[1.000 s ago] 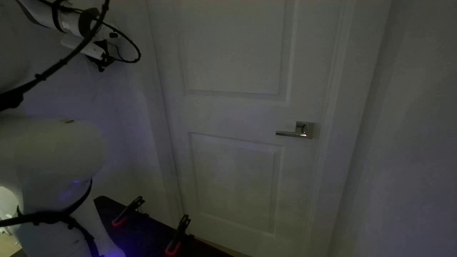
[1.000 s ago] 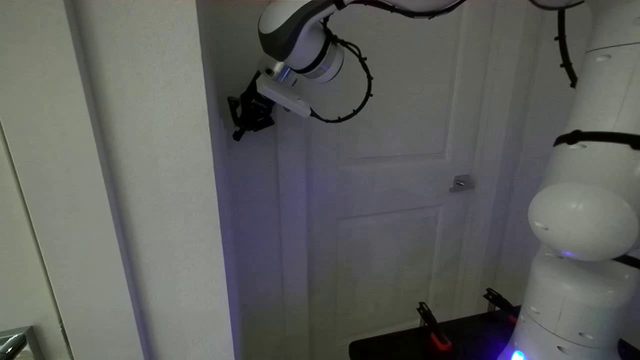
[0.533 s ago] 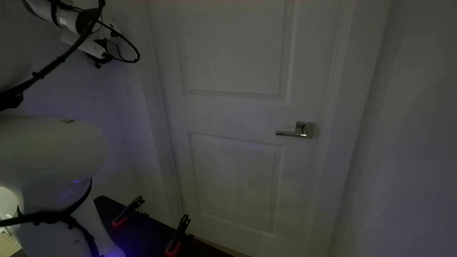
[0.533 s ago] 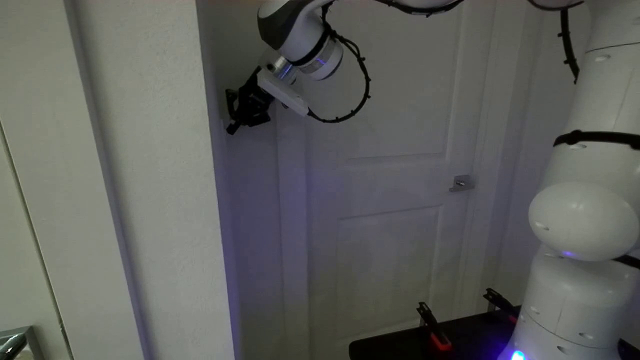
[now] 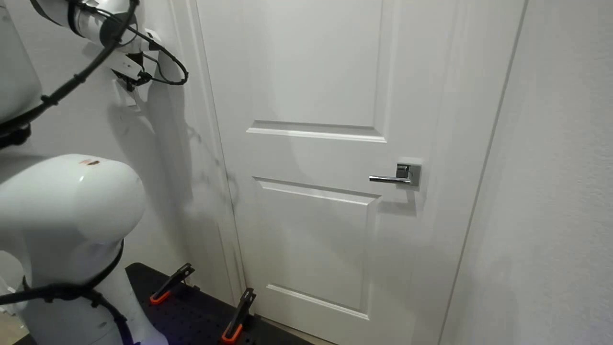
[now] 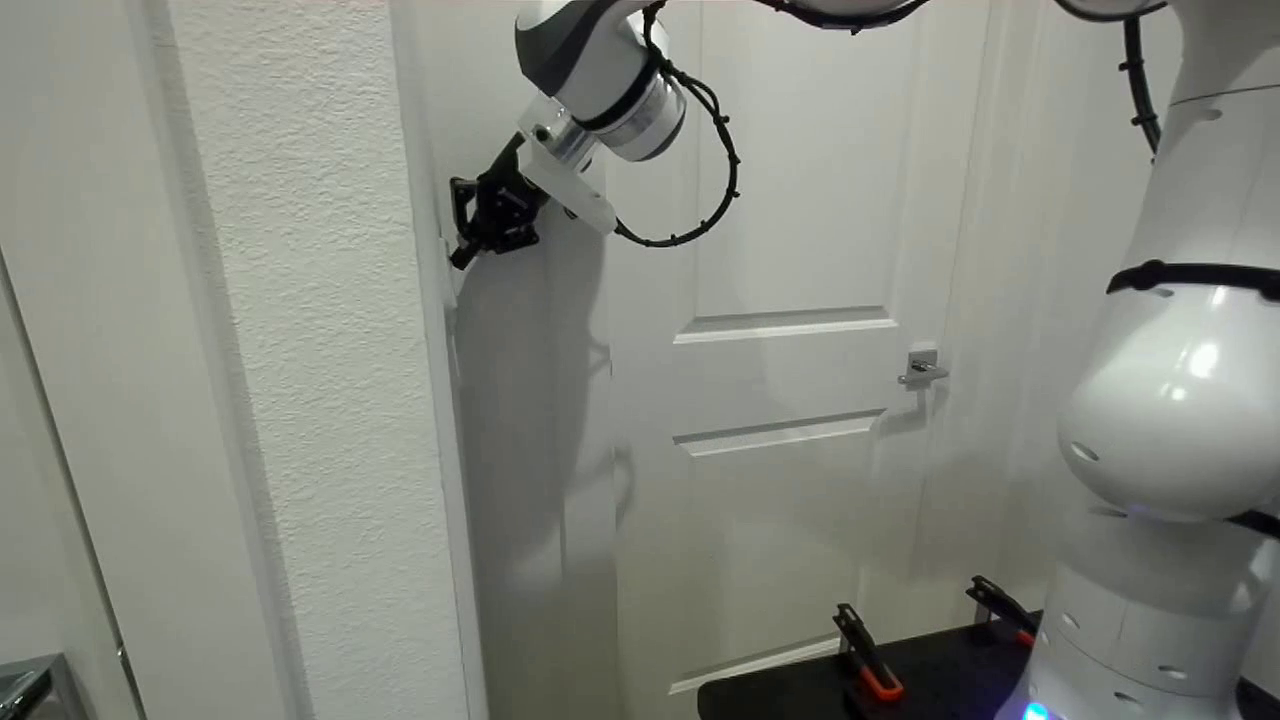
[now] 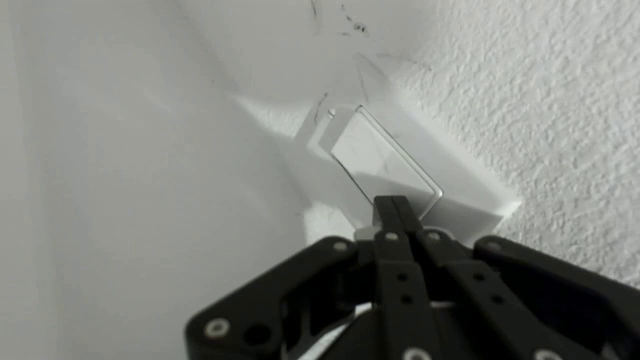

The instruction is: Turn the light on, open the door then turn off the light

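Note:
The white switch plate (image 7: pixel 382 155) is on the textured wall in the wrist view, with a rectangular rocker. My gripper (image 7: pixel 392 200) is shut with nothing between its fingers. Its tips overlap the lower end of the rocker and appear to touch it. In both exterior views the gripper (image 5: pixel 130 87) (image 6: pixel 462 257) is at the wall beside the door, and the plate is partly hidden behind it in an exterior view (image 5: pixel 126 99). The light is on: the room is bright, the lamp out of view. The white door (image 5: pixel 311 158) (image 6: pixel 780 375) is closed. Its silver lever handle (image 5: pixel 391 179) (image 6: pixel 922 372) is level.
A black table (image 5: pixel 201 316) (image 6: pixel 780 695) under the arm base carries clamps with orange tips (image 5: pixel 238 316) (image 6: pixel 868 655). A wall column (image 6: pixel 320 380) stands close to the gripper. A cable loop (image 6: pixel 735 165) hangs from the wrist.
The room has gone from dark to brightly lit within the last half second. My gripper has moved slightly up and toward the wall. The door has not moved.

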Controlling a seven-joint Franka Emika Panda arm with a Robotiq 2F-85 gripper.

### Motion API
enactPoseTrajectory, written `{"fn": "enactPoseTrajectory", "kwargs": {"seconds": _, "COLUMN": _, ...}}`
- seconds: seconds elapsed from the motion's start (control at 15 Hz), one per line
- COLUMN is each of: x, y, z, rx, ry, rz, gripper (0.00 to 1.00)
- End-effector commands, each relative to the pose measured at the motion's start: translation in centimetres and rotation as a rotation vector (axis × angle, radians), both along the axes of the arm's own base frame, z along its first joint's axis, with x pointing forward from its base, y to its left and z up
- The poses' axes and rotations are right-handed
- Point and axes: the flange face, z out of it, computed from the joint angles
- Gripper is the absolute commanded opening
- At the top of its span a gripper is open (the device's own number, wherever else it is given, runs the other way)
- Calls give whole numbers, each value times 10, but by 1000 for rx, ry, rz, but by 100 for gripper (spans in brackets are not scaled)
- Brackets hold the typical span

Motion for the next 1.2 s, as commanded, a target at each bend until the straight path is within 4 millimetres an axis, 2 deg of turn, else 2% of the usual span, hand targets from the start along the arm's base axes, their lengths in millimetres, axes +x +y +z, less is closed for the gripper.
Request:
{"fn": "enactPoseTrajectory", "kwargs": {"seconds": 0.0, "x": 7, "y": 3, "z": -2, "rx": -10, "ry": 65, "rz": 25, "gripper": 0}}
{"fn": "enactPoseTrajectory", "kwargs": {"seconds": 0.27, "x": 0, "y": -6, "z": -8, "rx": -83, "ry": 157, "rz": 29, "gripper": 0}}
{"fn": "enactPoseTrajectory", "kwargs": {"seconds": 0.33, "x": -2, "y": -10, "z": -9, "rx": -104, "ry": 179, "rz": 24, "gripper": 26}}
{"fn": "enactPoseTrajectory", "kwargs": {"seconds": 0.4, "x": -3, "y": -14, "z": -10, "rx": -123, "ry": 201, "rz": 18, "gripper": 27}}
{"fn": "enactPoseTrajectory", "kwargs": {"seconds": 0.87, "x": -11, "y": -31, "z": -13, "rx": -241, "ry": 380, "rz": 15, "gripper": 78}}
{"fn": "enactPoseTrajectory", "kwargs": {"seconds": 1.07, "x": -22, "y": -32, "z": -12, "rx": -349, "ry": 463, "rz": -6, "gripper": 100}}
{"fn": "enactPoseTrajectory", "kwargs": {"seconds": 1.13, "x": -26, "y": -33, "z": -13, "rx": -382, "ry": 486, "rz": -22, "gripper": 100}}
